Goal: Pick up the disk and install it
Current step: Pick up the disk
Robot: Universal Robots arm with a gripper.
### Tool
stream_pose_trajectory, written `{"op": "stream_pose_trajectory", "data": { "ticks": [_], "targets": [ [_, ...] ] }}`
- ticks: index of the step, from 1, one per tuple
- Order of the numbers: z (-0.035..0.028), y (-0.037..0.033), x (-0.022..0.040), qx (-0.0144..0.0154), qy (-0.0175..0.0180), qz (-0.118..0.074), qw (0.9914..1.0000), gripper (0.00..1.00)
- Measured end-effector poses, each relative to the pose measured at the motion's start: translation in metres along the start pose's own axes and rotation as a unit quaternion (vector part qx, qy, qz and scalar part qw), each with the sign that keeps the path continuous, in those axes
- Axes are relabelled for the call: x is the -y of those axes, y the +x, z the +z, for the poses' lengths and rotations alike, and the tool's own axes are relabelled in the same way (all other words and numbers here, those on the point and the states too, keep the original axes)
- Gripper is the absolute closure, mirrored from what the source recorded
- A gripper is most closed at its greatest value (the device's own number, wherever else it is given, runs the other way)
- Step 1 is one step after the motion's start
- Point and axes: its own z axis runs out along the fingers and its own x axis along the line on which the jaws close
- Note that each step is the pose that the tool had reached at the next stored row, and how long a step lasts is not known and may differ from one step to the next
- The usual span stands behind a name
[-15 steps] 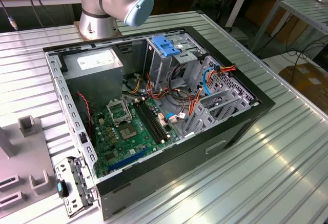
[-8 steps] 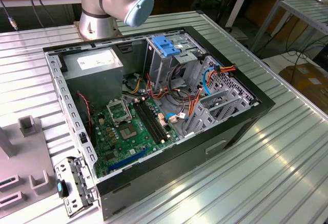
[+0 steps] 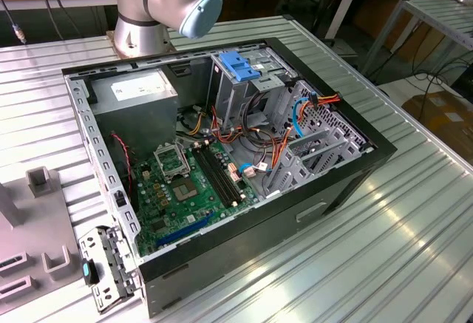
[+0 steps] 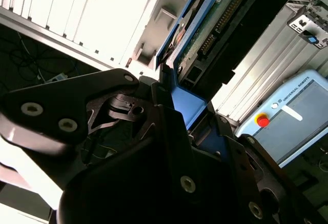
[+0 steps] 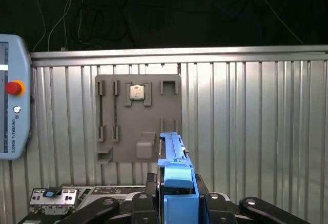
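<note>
My gripper (image 5: pixel 177 196) is shut on the disk (image 5: pixel 174 157), which I see edge-on in the first wrist view, its blue carrier rail running between the black fingers (image 5: pixel 146 203). In the second wrist view the disk (image 4: pixel 215 24) shows its green circuit-board underside and blue rails, sticking out beyond the gripper (image 4: pixel 187 114). The disk hangs in the air above the ribbed metal table (image 5: pixel 246 121), over the side where a grey fixture plate (image 5: pixel 138 119) lies. The exterior view has the open computer case (image 3: pixel 222 153) with its metal drive cage (image 3: pixel 251 79), topped by a blue latch piece (image 3: pixel 240 64).
A small chip (image 5: pixel 137 92) sits in the grey fixture plate. A teach pendant (image 5: pixel 10 98) with a red button is at the table's edge. Inside the case are the motherboard (image 3: pixel 192 182), a power-supply box (image 3: pixel 137 90) and loose cables (image 3: pixel 295 116). The arm's base (image 3: pixel 144 5) stands behind the case.
</note>
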Motion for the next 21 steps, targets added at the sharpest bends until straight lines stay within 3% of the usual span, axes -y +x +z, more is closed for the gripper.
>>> {"op": "stream_pose_trajectory", "data": {
  "ticks": [21],
  "targets": [
    [0.0006, -0.0002, 0.0139, 0.0, -0.0001, 0.0, 1.0, 0.63]
  ]
}}
